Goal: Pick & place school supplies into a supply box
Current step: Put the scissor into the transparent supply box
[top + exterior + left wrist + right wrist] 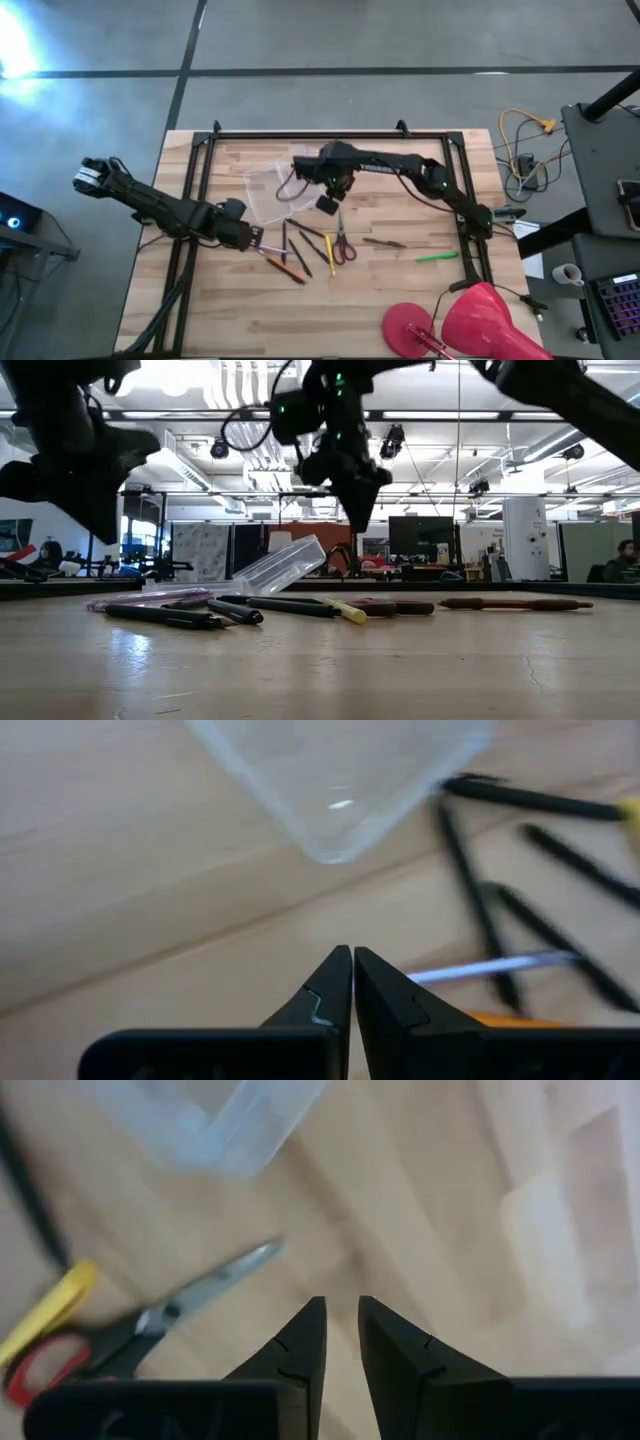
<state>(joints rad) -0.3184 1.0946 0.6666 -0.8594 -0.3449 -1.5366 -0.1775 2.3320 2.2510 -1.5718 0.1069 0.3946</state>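
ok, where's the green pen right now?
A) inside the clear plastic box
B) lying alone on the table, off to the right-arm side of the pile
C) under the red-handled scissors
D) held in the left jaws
B: in the high view the thin green pen lies by itself on the wooden table, apart from the small red-handled scissors and outside the transparent plastic box.
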